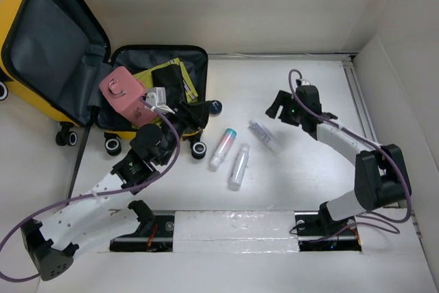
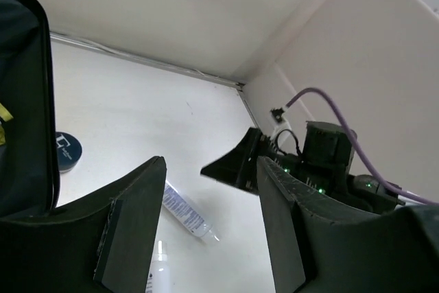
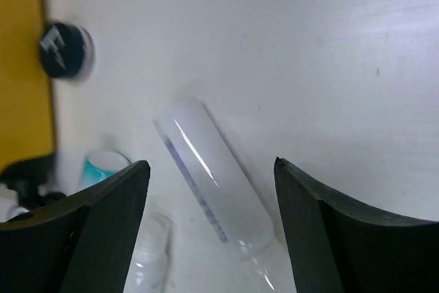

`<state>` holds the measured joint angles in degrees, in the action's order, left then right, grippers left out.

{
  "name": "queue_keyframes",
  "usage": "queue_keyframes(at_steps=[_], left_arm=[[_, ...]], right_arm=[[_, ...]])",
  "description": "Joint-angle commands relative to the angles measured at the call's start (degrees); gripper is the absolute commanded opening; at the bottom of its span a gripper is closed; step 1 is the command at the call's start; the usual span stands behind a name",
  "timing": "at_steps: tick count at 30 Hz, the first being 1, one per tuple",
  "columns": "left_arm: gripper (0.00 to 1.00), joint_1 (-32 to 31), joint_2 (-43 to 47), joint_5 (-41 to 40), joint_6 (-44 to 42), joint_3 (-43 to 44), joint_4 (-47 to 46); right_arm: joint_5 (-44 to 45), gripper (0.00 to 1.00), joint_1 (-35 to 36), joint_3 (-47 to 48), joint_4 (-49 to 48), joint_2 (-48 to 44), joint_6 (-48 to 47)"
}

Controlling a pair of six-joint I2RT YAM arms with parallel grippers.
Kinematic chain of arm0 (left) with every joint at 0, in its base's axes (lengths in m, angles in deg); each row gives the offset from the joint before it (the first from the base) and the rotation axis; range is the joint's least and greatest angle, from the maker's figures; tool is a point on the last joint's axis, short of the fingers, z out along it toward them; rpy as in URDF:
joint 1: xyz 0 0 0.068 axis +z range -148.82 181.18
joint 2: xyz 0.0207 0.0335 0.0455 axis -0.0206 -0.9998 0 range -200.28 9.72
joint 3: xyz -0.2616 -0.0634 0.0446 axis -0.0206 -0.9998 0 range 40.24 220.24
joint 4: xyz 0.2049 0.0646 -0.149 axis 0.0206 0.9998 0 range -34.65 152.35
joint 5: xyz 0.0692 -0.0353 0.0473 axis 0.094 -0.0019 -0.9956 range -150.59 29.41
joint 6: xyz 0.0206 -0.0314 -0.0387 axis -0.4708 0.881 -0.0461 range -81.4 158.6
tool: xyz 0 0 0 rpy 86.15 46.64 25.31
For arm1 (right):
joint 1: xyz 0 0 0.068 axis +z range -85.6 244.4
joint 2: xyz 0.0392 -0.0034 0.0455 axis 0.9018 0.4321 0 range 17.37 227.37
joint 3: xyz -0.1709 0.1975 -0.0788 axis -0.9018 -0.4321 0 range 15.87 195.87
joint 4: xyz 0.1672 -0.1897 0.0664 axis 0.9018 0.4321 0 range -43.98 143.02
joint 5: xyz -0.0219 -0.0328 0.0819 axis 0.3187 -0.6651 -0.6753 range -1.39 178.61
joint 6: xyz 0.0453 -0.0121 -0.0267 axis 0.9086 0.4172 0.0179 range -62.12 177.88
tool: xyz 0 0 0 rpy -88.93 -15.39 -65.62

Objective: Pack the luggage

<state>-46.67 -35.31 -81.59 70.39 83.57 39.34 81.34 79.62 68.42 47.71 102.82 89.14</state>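
r gripper (image 3: 209, 166) jaws spread, empty, above tube (image 1: 263, 135). i centre across its mid-body, drop to counter (image 1: 309, 169), close softly (likely slippery), then to luggage (image 1: 48, 39).

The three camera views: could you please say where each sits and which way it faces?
Top external: above and behind the bases, looking down on the table, suitcase and both arms.
Left wrist: on the left arm, facing the right arm past its open jaws.
Right wrist: on the right arm, facing down at a clear tube seen between its open jaws.
Shared: both wrist views show that tube and a round black tin.
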Motion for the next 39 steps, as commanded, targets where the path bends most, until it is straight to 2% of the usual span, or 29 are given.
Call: queue_keyframes(at_steps=[1, 6, 11, 19, 21, 23, 26, 29, 32, 36, 39], left_arm=[[0.51, 0.2, -0.8, 3.0, 0.0, -1.2, -4.7], [0.51, 0.2, -0.8, 5.4, 0.6, -3.8, -5.8], [0.51, 0.2, -0.8, 5.4, 1.2, -6.0, -5.8], [0.51, 0.2, -0.8, 3.5, 0.6, -6.0, -3.9], [0.51, 0.2, -0.8, 2.9, -0.1, -6.0, -3.9], [0.51, 0.2, -1.5, 2.9, -1.7, -4.4, -3.9], [0.51, 0.2, -2.6, 2.3, -3.0, -1.5, -3.9], [0.51, 0.2, -2.6, 2.3, -3.1, -0.6, -4.4], [0.51, 0.2, -2.6, 2.3, -3.1, -0.1, -5.8], [0.51, 0.2, -2.0, 2.3, -3.1, -0.1, -6.3], [0.51, 0.2, -0.5, 1.7, -3.1, 0.4, -6.3]], right_arm=[[3.3, 0.79, 2.3, -3.4, 5.8, -2.9, -5.8], [6.6, 0.82, 7.6, -2.6, 13.1, -1.6, -9.1], [7.1, 0.82, 10.4, -4.6, 11.8, -0.4, -9.6], [7.7, 0.78, 10.4, 0.2, 10.0, 9.9, -10.2], [7.1, 0.73, 9.8, 2.1, 10.0, 11.6, -10.2], [6.4, 0.52, 9.3, 3.4, 10.0, 13.9, -10.8], [6.4, 0.26, 9.3, 5.0, 10.0, 13.3, -11.3], [6.4, 0.22, 8.8, 6.7, 11.3, 9.1, -11.3], [5.4, 0.22, 8.2, 10.6, 13.2, 4.4, -11.8], [-4.2, 0.22, 10.5, 17.1, 11.1, 3.8, -10.4], [-9.6, 0.22, 14.7, 23.8, 5.7, 6.9, -8.5]])
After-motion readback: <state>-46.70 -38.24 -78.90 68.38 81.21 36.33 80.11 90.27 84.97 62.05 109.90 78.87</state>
